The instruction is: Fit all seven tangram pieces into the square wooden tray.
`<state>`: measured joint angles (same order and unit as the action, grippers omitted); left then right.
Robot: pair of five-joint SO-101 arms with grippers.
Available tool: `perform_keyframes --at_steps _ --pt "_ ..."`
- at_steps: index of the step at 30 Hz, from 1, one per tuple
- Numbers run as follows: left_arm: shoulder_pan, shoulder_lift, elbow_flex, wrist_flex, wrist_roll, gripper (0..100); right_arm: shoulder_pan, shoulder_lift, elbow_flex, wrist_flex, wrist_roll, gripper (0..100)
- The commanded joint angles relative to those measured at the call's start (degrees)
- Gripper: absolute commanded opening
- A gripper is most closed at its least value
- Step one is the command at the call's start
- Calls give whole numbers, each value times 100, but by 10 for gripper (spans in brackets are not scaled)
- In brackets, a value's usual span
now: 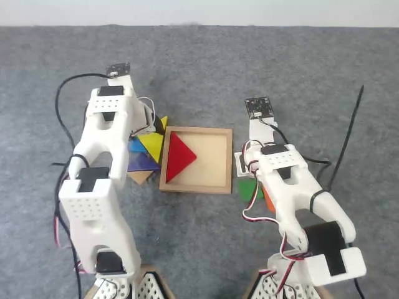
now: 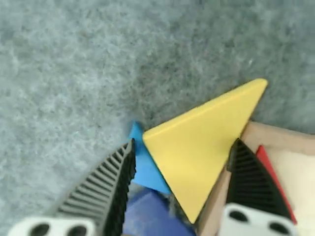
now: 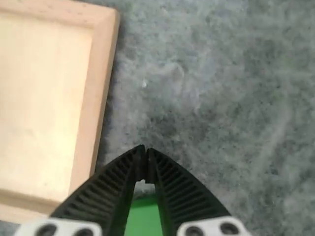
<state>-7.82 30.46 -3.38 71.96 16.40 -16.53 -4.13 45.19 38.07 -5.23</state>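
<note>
a: starting with the square wooden tray (image 1: 198, 130). where?

b: lying flat on the grey felt counter (image 1: 206, 68), between the two white arms (image 1: 100, 187). holding one large red triangle (image 1: 177, 156), long edge against the tray's wall on the left arm's side. bare pale wood across the rest of the tray floor.

a: and outside the tray?

b: clustered just beside that same wall: a large yellow triangle (image 2: 202, 147) up against the tray's outer rim, then a light blue triangle (image 2: 145, 169) touching the yellow one on its side away from the tray. also a dark blue piece (image 1: 142, 163), partly covered, and a tan triangle (image 1: 140, 176) by the tray's corner nearest the arm bases. on the tray's opposite side, near the wall: a green piece (image 1: 248, 189) and an orange piece (image 1: 268, 200), both partly hidden under the right arm.

a: left end effector (image 2: 185, 142)?

b: spread open, low over the yellow triangle. one ribbed black finger over the tray's rim, the other over the light blue triangle. not pinching anything.

a: right end effector (image 3: 142, 150)?

b: closed, ribbed fingertips (image 3: 162, 172) pressed together. poised over the counter just outside the tray's wall, with the green piece showing beneath the finger bases.
</note>
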Motion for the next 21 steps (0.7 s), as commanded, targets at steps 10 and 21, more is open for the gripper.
perform_keyframes --at_steps 10,21 --pt "-220 9 -163 79 -2251 290 75 -224 -299 -4 -53 6" --pt "-211 211 -505 -132 -2057 290 66 -242 -299 4 -53 7"
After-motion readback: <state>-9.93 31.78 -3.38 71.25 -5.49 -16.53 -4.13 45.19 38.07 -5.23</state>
